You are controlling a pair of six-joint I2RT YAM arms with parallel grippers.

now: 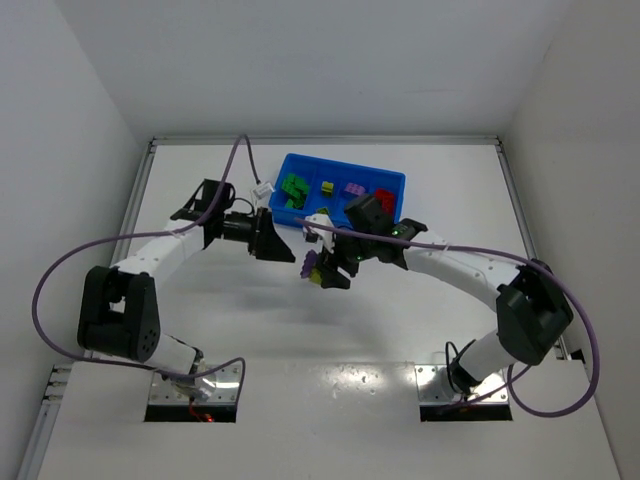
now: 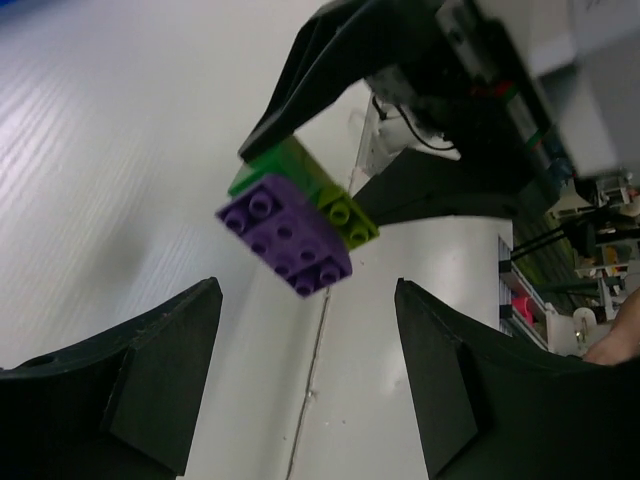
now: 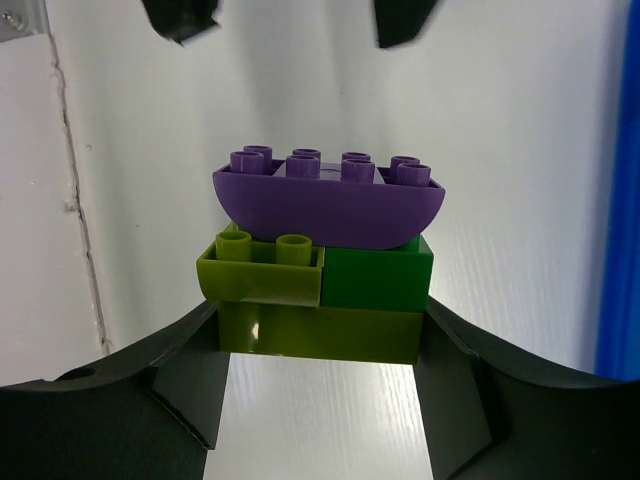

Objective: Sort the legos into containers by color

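**Item: joined cluster of purple, green and yellow-green studded plastic bricks [image 3: 325,270], held in the air between the arms, near the bright blue plastic compartment tray [image 1: 340,162].**
Right gripper [image 3: 320,335] pinched the cluster at its yellow-green base brick [image 3: 315,335]; left gripper [image 2: 305,300] stood wide, empty, facing it. Judged light, rigid, slick-sided; best taken across the purple cap [image 3: 325,205] to pull it free.

Both arms bent inward, wrists facing each other. Left gripper [image 2: 305,345] jaws spread wide. Right gripper [image 3: 318,338] clamped on brick cluster [image 3: 325,205], cluster just beyond left fingertips.
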